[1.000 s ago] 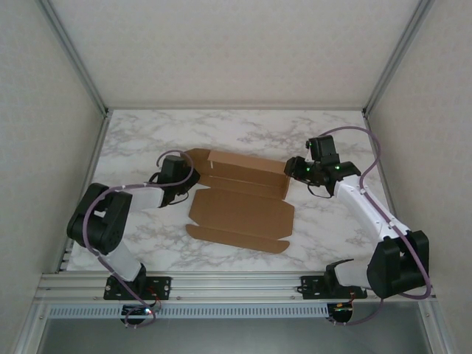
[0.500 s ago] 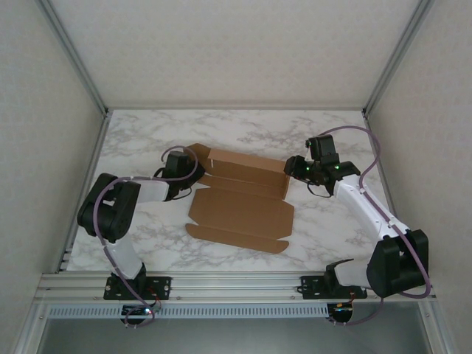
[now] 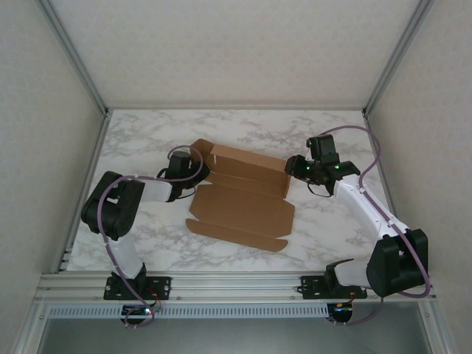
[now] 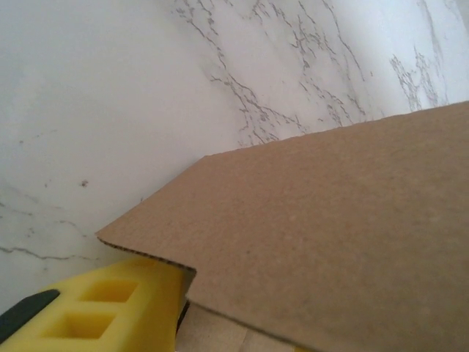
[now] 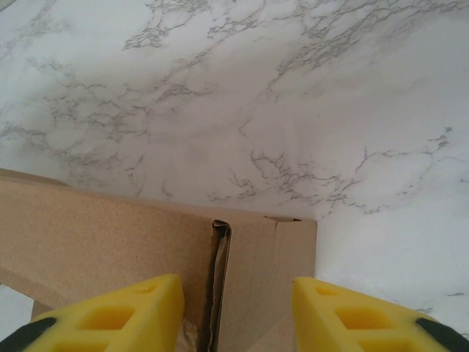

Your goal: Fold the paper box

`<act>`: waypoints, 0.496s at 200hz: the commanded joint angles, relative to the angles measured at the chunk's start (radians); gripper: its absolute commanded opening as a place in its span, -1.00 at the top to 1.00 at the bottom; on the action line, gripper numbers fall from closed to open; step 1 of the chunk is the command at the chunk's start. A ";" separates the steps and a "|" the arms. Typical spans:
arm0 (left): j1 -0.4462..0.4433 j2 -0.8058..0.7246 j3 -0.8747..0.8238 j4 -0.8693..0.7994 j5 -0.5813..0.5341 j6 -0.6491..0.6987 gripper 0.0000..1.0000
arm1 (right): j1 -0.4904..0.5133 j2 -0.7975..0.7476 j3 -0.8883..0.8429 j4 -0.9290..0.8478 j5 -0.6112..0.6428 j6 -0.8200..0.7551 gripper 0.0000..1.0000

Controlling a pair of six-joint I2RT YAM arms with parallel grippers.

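The paper box (image 3: 240, 210) lay half-folded at the middle of the marble table (image 3: 339, 136). My right gripper (image 5: 236, 293) stood part-open astride its right end. Whether my left gripper (image 3: 198, 173) was wide or closed I could not tell, one finger (image 4: 124, 308) under a flap.

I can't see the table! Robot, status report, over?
Right jaws apart, straddling the paper box at its right end. Left jaws at its left flap, one finger beneath; grip unclear. Nothing in the way, over.
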 commanded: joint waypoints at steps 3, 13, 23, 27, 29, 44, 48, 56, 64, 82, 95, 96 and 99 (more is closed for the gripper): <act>-0.031 -0.052 -0.028 0.056 0.126 -0.004 0.17 | 0.008 0.037 -0.015 -0.051 -0.008 -0.003 0.13; -0.036 -0.056 -0.033 0.080 0.147 -0.009 0.17 | 0.010 0.040 -0.016 -0.051 -0.011 -0.001 0.13; -0.044 -0.051 -0.041 0.117 0.174 -0.020 0.17 | 0.009 0.040 -0.014 -0.051 -0.012 0.000 0.13; -0.047 -0.048 -0.044 0.130 0.185 -0.027 0.17 | 0.009 0.040 -0.014 -0.052 -0.013 -0.001 0.13; -0.049 -0.045 -0.046 0.139 0.192 -0.032 0.17 | 0.009 0.040 -0.014 -0.051 -0.013 -0.001 0.13; -0.059 -0.024 -0.051 0.197 0.247 -0.063 0.17 | 0.008 0.040 -0.012 -0.052 -0.014 -0.003 0.13; -0.062 -0.019 -0.051 0.204 0.253 -0.068 0.17 | 0.009 0.041 -0.012 -0.053 -0.014 -0.003 0.13; -0.066 -0.010 -0.050 0.214 0.264 -0.073 0.17 | 0.008 0.042 -0.011 -0.055 -0.014 -0.003 0.13; -0.071 -0.003 -0.048 0.216 0.268 -0.072 0.17 | 0.009 0.041 -0.010 -0.055 -0.015 -0.003 0.13; -0.080 0.012 -0.041 0.204 0.270 -0.069 0.17 | 0.008 0.042 -0.011 -0.057 -0.020 -0.004 0.12; -0.085 0.033 -0.030 0.187 0.272 -0.071 0.17 | 0.009 0.044 -0.012 -0.058 -0.019 -0.006 0.12; -0.085 0.035 -0.029 0.186 0.272 -0.072 0.17 | 0.009 0.044 -0.012 -0.058 -0.019 -0.006 0.12; -0.085 0.041 -0.029 0.186 0.274 -0.077 0.17 | 0.009 0.046 -0.012 -0.058 -0.019 -0.006 0.12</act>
